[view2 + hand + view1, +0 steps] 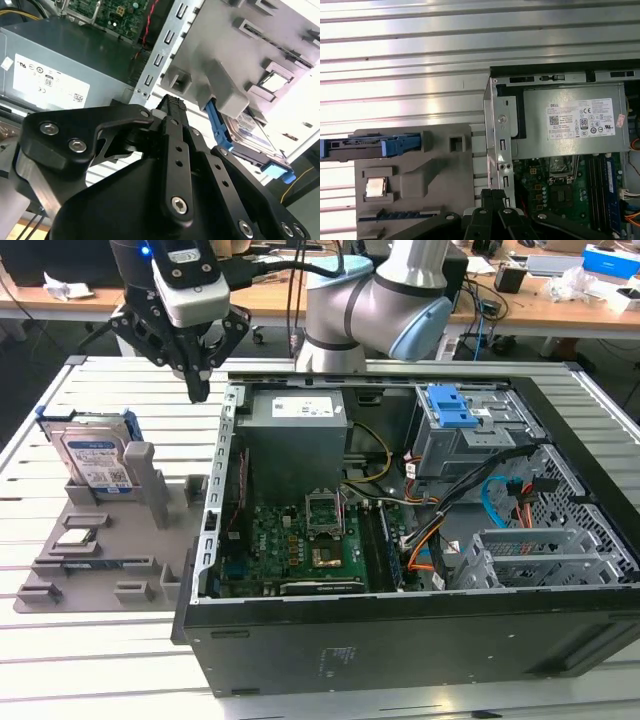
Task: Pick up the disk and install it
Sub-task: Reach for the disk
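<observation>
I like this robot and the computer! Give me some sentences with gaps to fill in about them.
1. The bracket around the disk is coloured ____.
2. The disk stands in a grey holder at the exterior view's ____, beside the computer case.
3. The claw is shut and holds ____.
4. The computer case is ____, so its green board shows.

Missing words: blue; left; nothing; open.
</observation>
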Tool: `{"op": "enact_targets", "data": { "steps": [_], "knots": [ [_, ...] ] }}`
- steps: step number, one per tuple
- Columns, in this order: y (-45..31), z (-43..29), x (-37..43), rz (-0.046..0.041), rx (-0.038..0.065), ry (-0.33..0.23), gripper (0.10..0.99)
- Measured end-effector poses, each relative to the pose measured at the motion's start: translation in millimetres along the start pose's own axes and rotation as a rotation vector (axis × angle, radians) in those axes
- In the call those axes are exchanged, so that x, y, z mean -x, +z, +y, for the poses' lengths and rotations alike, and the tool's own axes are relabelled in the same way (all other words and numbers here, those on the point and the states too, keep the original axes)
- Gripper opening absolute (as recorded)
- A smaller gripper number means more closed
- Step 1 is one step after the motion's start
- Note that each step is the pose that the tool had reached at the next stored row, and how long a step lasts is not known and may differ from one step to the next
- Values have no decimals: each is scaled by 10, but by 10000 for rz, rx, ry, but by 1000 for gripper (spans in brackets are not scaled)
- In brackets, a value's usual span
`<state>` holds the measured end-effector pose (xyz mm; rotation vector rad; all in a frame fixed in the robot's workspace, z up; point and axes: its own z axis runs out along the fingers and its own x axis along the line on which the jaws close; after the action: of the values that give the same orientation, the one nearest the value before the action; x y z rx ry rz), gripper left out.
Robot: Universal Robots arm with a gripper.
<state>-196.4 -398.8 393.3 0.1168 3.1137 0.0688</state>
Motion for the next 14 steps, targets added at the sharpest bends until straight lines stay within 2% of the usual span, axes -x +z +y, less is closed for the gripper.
{"op": "enact_targets", "data": {
  "steps": [2, 5, 14],
  "knots": [
    [-1, -3, -38, -1, 0, 0, 106],
    [-4, -12, -157, 0, 0, 0, 106],
    [-10, -27, -365, 0, 0, -1, 106]
  ]
}}
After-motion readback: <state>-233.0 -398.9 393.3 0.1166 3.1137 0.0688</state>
